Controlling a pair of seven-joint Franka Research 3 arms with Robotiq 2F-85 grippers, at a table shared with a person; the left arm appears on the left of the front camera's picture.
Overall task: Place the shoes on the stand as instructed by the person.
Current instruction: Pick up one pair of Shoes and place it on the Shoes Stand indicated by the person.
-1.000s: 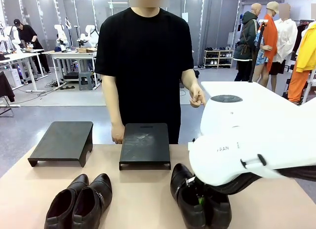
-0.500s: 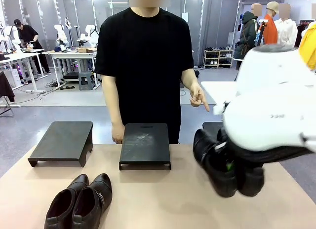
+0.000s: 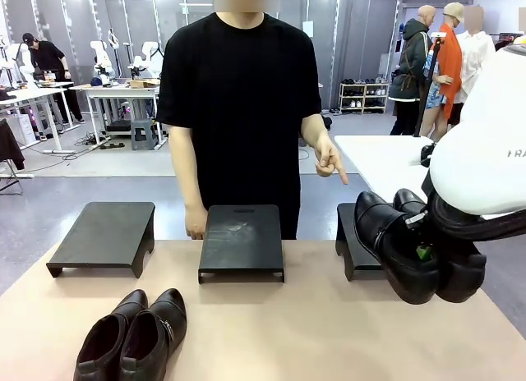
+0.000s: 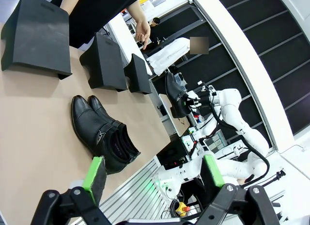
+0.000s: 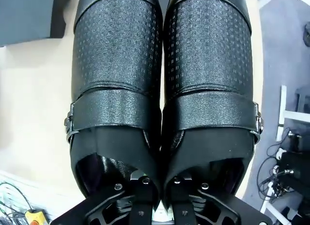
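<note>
The right gripper [image 5: 157,186] is closed on the strapped pair [image 3: 393,243]. Its fingers go down into the shoe openings and seem to pinch the two adjoining inner walls together, so both shoes hang as one bundle. The pair is off the table [image 3: 246,332], tilted with the toes raised. It hangs at the near right side of the right stand [image 3: 355,237], apparently clear of its top. The person [image 3: 238,102] stands behind the middle stand [image 3: 241,240], and one hand [image 3: 329,161] points a finger down toward the right stand. That reads as the chosen spot. The other pair [image 3: 136,338] sits side by side at the table's near left, untouched. The left stand [image 3: 103,231] is bare. The left gripper [image 4: 154,170] hangs well above the table with its green pads [image 4: 97,172] spread wide and nothing between them. So the first pair is lifted and nearly at its stand but not set down, and the second pair is wholly left to do.
</note>
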